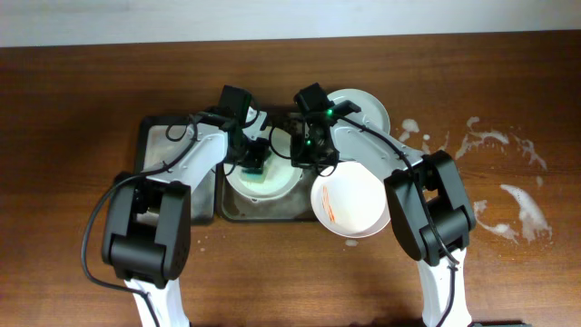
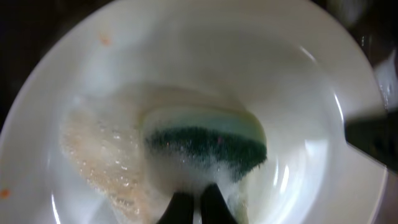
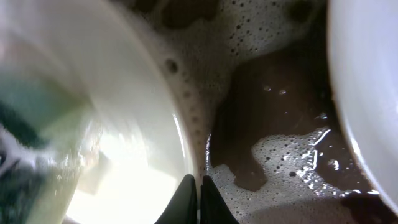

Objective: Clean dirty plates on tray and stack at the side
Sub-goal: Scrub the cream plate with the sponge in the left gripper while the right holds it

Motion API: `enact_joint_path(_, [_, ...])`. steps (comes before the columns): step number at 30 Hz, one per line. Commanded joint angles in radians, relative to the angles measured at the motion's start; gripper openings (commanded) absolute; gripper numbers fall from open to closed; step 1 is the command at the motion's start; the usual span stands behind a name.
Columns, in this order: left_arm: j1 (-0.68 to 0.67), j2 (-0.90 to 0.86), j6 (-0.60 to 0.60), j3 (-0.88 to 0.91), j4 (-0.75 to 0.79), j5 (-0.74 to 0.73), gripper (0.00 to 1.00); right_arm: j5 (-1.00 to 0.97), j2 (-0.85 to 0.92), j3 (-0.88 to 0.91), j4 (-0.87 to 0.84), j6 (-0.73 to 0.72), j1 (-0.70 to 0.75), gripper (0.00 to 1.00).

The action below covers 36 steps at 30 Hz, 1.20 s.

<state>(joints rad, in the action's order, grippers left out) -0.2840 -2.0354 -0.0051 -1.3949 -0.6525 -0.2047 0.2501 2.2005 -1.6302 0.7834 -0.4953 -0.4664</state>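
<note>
I record my left claw (image 2: 196, 200) pinching the green foamy sponge (image 2: 208, 146), long axis nine-to-three, mid round white plate (image 2: 298, 81).

Overhead looks straight down on the whole surface (image 1: 73, 272). Both wrist views sit very close, sharing one soapy plate (image 2: 261, 68).

The left arm (image 1: 195, 154) and right arm (image 1: 377, 150) meet over the tray (image 1: 259, 216), closing your approach from above to the plate (image 1: 277, 186) and sponge (image 2: 211, 146) inside it. A rear plate (image 1: 368, 104) and a front plate (image 1: 349, 204) crowd the tray's right edge; a smaller tray (image 1: 159, 141) abuts its left. Bare tabletop (image 1: 272, 272) in front of the tray gives you passage.
</note>
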Motion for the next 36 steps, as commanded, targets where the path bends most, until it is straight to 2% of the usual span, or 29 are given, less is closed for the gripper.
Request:
enact_joint_path(1, [-0.003, -0.111, -0.088, 0.011, 0.065, 0.225, 0.01, -0.011, 0.019, 0.013, 0.003, 0.004, -0.003, 0.04])
enact_joint_path(3, [-0.003, -0.119, -0.156, 0.010, 0.019, 0.334, 0.00, -0.010, 0.019, 0.013, 0.002, 0.004, -0.003, 0.04])
enact_joint_path(5, [-0.003, -0.117, -0.159, 0.010, -0.115, 0.331, 0.00, -0.010, 0.019, 0.013, 0.002, 0.004, -0.003, 0.04])
enact_joint_path(7, [-0.003, -0.117, 0.061, 0.010, -0.248, 0.129, 0.00, -0.004, 0.019, 0.013, 0.002, 0.004, -0.003, 0.04])
enact_joint_path(8, [-0.003, -0.117, 0.102, 0.010, -0.257, 0.073, 0.00, 0.006, 0.019, 0.013, -0.002, 0.004, -0.003, 0.04])
enact_joint_path(12, [-0.003, -0.117, 0.114, 0.010, -0.051, -0.074, 0.00, 0.009, 0.019, 0.013, -0.001, 0.004, -0.003, 0.04])
enact_joint_path(16, [-0.003, -0.125, 0.101, 0.011, 0.183, -0.093, 0.00, 0.012, 0.019, 0.013, -0.001, 0.004, -0.003, 0.04])
enact_joint_path(20, [-0.003, -0.183, 0.100, 0.011, 0.362, 0.046, 0.00, 0.012, 0.019, 0.013, -0.002, 0.004, -0.003, 0.04])
enact_joint_path(21, [-0.003, -0.189, 0.100, 0.011, 0.383, 0.113, 0.00, 0.011, 0.019, 0.013, -0.002, 0.005, -0.003, 0.04])
enact_joint_path(22, [-0.003, -0.192, 0.071, 0.011, 0.379, 0.273, 0.00, 0.012, 0.019, 0.013, -0.002, 0.008, -0.003, 0.04])
enact_joint_path(23, [-0.003, -0.192, 0.002, 0.010, 0.339, 0.443, 0.00, 0.011, 0.019, 0.013, -0.002, 0.008, -0.003, 0.04])
enact_joint_path(24, [-0.003, -0.192, -0.023, 0.010, 0.305, 0.511, 0.00, 0.011, 0.019, 0.013, -0.002, 0.008, -0.003, 0.04])
enact_joint_path(27, [-0.003, -0.190, -0.033, 0.003, 0.179, 0.634, 0.00, 0.012, 0.019, 0.013, -0.002, 0.008, -0.003, 0.04])
enact_joint_path(29, [-0.003, -0.190, -0.064, -0.053, 0.014, 0.684, 0.00, 0.012, 0.019, 0.013, -0.002, 0.008, -0.003, 0.04])
enact_joint_path(33, [-0.003, -0.190, -0.097, -0.205, -0.274, 0.608, 0.00, 0.012, 0.019, 0.013, -0.001, 0.008, -0.003, 0.04])
enact_joint_path(35, [-0.004, -0.190, -0.096, -0.305, -0.348, 0.591, 0.00, 0.012, 0.019, 0.013, -0.001, 0.008, -0.003, 0.04])
enact_joint_path(36, [-0.004, -0.190, -0.096, -0.390, -0.388, 0.518, 0.00, 0.012, 0.018, 0.013, -0.001, 0.008, -0.001, 0.04])
